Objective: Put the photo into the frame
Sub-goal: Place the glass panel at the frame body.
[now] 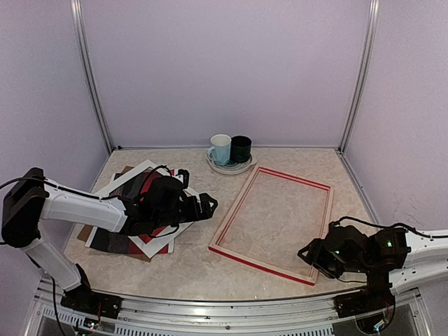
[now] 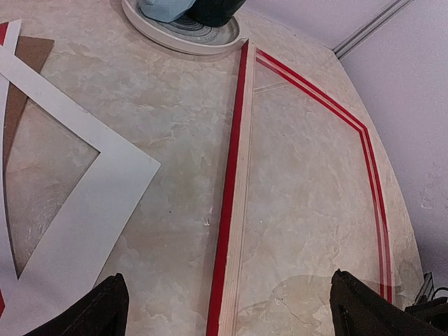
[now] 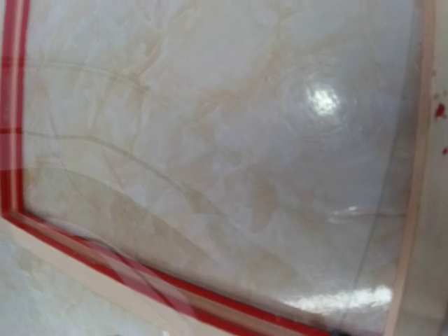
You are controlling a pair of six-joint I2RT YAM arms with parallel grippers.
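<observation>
Top external view puts the large thin red picture frame with pale wood inner edges [image 1: 262,264] flat on the marbled beige tabletop [image 1: 189,269], right of centre, with only bare surface showing through it. The photo, a print of red sky over dark sea [image 1: 150,243], lies well apart from the frame at the left. It sits in a loose stack with a flat white mat border [image 1: 133,173] and a brown backing board [image 1: 82,232]. The left claw [image 1: 206,205] hangs between stack and frame, fingers spread wide with nothing between them. The right claw [image 1: 313,253] sits low at the frame's near right corner; I cannot tell whether it is parted or closed.

Risks, as I judge them: a thin print lying flat offers little edge to pinch. A grab could therefore drag the mat or board along, or crease the print. The fit looks snug, so a skewed drop would leave a corner riding on the rail. The right claw, so close, could nudge the frame.

Much of the photo is hidden by the left arm. The right wrist view is blurred and shows no fingers. Its bright glare [image 3: 318,100] hints at a clear sheet I cannot confirm.
</observation>
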